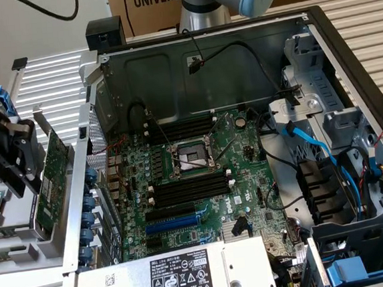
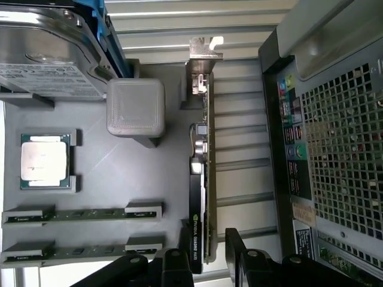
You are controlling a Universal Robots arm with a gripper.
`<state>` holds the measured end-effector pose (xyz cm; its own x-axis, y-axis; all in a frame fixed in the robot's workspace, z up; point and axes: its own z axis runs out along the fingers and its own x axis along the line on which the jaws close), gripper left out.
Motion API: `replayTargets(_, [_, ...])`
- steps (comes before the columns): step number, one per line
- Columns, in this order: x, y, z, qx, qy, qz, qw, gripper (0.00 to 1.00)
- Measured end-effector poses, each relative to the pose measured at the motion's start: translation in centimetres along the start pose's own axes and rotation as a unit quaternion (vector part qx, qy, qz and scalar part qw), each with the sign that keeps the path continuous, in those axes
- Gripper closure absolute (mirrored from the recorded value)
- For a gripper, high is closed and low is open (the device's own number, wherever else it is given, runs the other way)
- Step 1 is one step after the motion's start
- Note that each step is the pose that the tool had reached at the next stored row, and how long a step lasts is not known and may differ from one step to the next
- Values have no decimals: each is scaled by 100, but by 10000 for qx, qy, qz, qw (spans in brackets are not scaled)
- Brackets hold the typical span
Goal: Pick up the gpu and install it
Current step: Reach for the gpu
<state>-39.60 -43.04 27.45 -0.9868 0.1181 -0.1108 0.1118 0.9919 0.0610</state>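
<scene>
your pincer (image 2: 203,246) stands wide, one of its fingers (image 2: 177,266) on each side of the gpu (image 2: 201,179). a gap shows on one side, so nothing is clamped. the gpu stands on edge in the grey tray (image 2: 134,179), just outside the open computer case (image 1: 239,79). the end opposite its silver bracket (image 2: 203,54) lies between your fingers.

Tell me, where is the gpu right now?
The gpu stands on edge in the grey tray at the exterior view's left, just outside the computer case, with the open tool straddling one end.
</scene>
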Motion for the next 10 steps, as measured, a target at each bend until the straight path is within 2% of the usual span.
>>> replayTargets(7, [22,5,14,-35,-10,169,9999,64])
replayTargets(10, [31,7,15,-40,-12,217,9998,64])
